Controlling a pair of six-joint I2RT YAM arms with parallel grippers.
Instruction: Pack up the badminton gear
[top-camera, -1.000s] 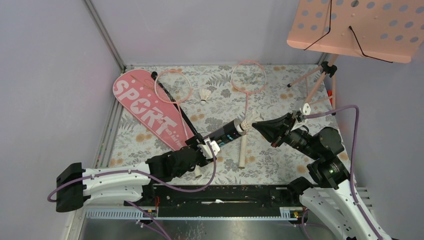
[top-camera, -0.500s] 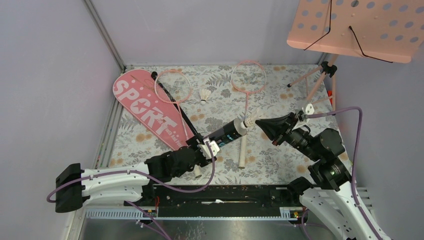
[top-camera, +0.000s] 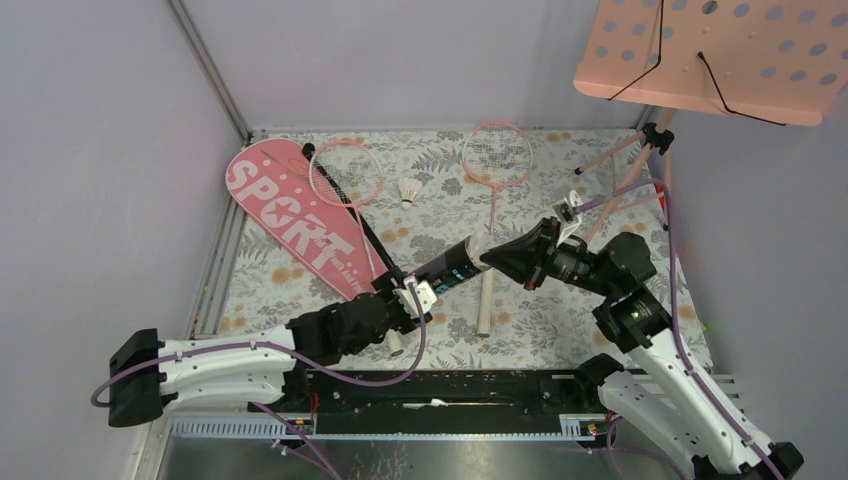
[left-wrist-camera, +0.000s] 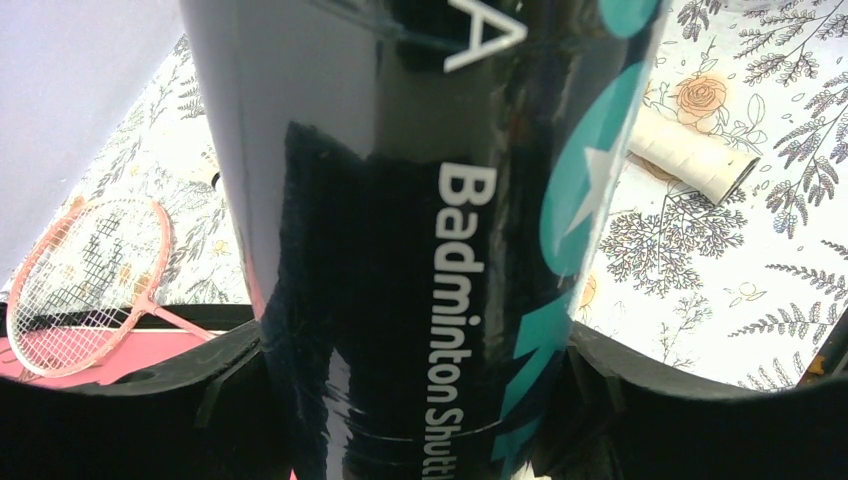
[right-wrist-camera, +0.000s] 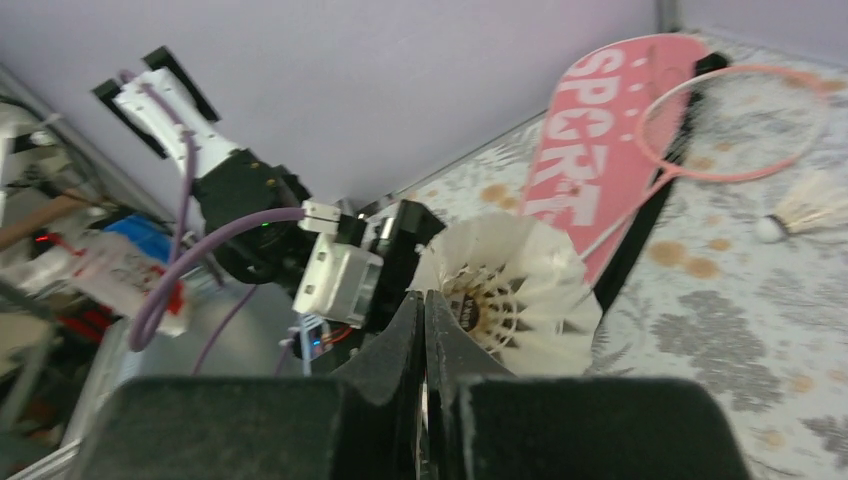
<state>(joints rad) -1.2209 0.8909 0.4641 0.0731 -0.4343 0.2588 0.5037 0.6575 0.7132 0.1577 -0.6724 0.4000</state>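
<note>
My left gripper (top-camera: 416, 296) is shut on the long black tube (top-camera: 452, 266) and holds it tilted above the mat; the tube fills the left wrist view (left-wrist-camera: 420, 200). A white feather shuttlecock (right-wrist-camera: 520, 290) sits in the tube's mouth. My right gripper (top-camera: 487, 261) is shut, its tips (right-wrist-camera: 422, 300) against the shuttlecock's feather rim. A second shuttlecock (top-camera: 408, 190) lies at the back. One pink racket (top-camera: 345, 172) lies partly on the pink SPORT cover (top-camera: 290, 215). The other racket (top-camera: 496, 153) lies in the middle, its white handle (top-camera: 485, 300) under the tube.
The pink perforated music stand (top-camera: 715, 55) stands at the back right, its tripod legs (top-camera: 640, 160) close behind my right arm. Grey walls close in the flowered mat (top-camera: 560, 200) on the left, the back and the right.
My right gripper has moved left to the tube's mouth and now touches the shuttlecock there. The left gripper and the tube have stayed put.
</note>
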